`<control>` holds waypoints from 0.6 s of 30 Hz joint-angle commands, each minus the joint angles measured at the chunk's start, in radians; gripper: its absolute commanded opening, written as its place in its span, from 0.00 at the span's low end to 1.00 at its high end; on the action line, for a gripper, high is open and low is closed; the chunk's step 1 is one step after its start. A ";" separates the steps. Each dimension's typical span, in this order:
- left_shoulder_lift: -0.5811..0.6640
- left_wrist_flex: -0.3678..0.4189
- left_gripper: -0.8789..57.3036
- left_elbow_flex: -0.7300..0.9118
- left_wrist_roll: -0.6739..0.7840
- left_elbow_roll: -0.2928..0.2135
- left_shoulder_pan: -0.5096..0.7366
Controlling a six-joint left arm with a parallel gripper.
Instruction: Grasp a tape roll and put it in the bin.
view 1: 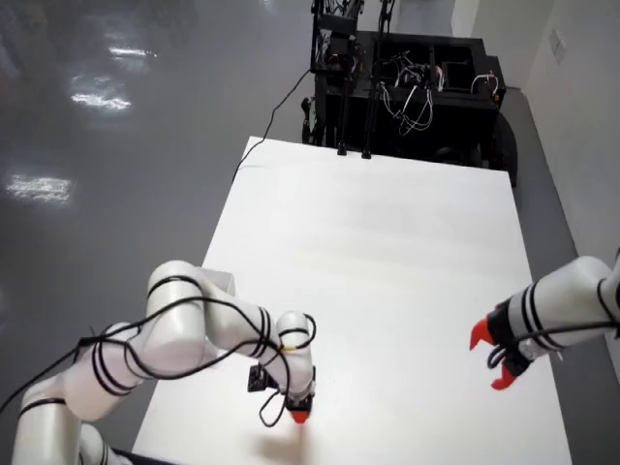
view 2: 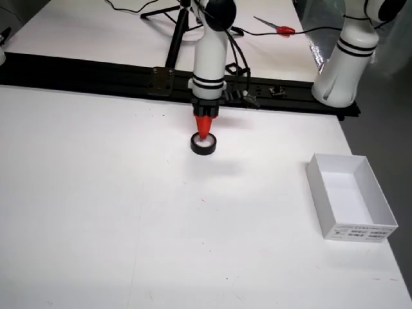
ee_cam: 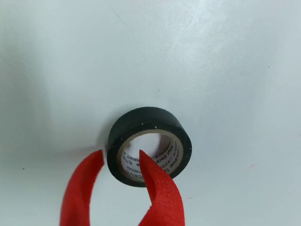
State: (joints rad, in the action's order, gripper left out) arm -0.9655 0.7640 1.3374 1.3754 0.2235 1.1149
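Observation:
A black tape roll [ee_cam: 149, 123] with a pale printed core lies flat on the white table [ee_cam: 211, 61]. In the wrist view my gripper [ee_cam: 121, 153] straddles the roll's near-left wall: one red finger [ee_cam: 84, 188] is outside it and the other [ee_cam: 160, 188] reaches into the hole. The fingers stand apart and are not pressed on the wall, so the gripper is open. In the front view the gripper [view 2: 204, 131] points straight down onto the roll [view 2: 205, 147]. The white bin [view 2: 320, 188] sits empty to the right. From overhead the gripper [view 1: 300, 415] hides the roll.
A black rail [view 2: 96, 71] runs along the table's far side in the front view, with red-handled scissors [view 2: 281, 29] and a second arm's base [view 2: 341, 64] behind it. Overhead, the second arm's red gripper [view 1: 492, 356] hangs at the right.

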 commanded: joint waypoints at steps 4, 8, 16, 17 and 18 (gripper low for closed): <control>-0.035 -0.014 0.24 -0.020 0.001 0.002 -0.007; -0.035 -0.014 0.22 -0.020 0.001 0.002 -0.009; -0.036 -0.006 0.00 -0.021 -0.003 -0.007 -0.007; -0.036 -0.003 0.00 -0.023 -0.003 -0.007 -0.006; -0.036 0.003 0.00 -0.027 -0.006 -0.007 -0.004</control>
State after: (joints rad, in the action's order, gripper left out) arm -0.9950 0.7531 1.3207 1.3760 0.2251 1.1083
